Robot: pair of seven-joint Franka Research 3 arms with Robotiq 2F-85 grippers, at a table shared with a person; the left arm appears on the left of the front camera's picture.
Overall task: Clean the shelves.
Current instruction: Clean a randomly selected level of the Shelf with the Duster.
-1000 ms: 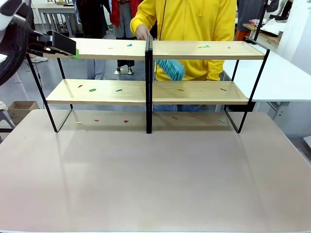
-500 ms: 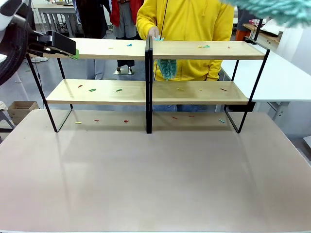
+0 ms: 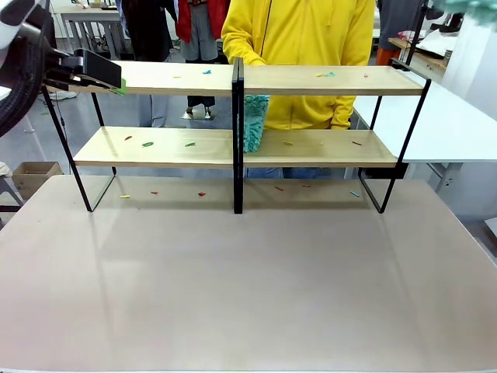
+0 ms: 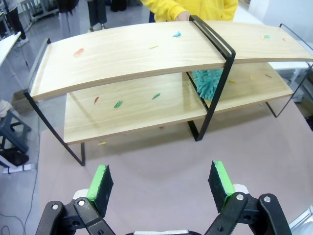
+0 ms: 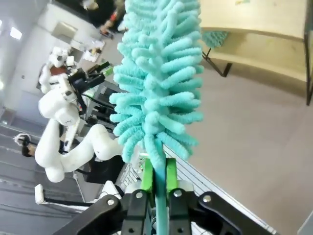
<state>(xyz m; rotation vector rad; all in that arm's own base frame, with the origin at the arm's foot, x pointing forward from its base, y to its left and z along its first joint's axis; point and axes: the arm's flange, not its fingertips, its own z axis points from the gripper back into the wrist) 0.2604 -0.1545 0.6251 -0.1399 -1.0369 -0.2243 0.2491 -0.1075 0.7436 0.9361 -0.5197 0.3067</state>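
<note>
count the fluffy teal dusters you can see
2. The held duster is clamped in the right pincer; the second duster sits on the lower shelf beside the black centre post. Others may be hidden out of frame.

Two-tier pale wooden shelves (image 3: 109,148) in thin black frame (image 3: 238,155), upright across the bench (image 3: 248,295), both boards littered with small coloured scraps (image 3: 147,144)

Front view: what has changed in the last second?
The person's blue-green duster came down onto the lower shelf beside the black centre post. The robot's own duster swung into the top right corner, then mostly out. The left gripper, shelves and scraps stayed put.
</note>
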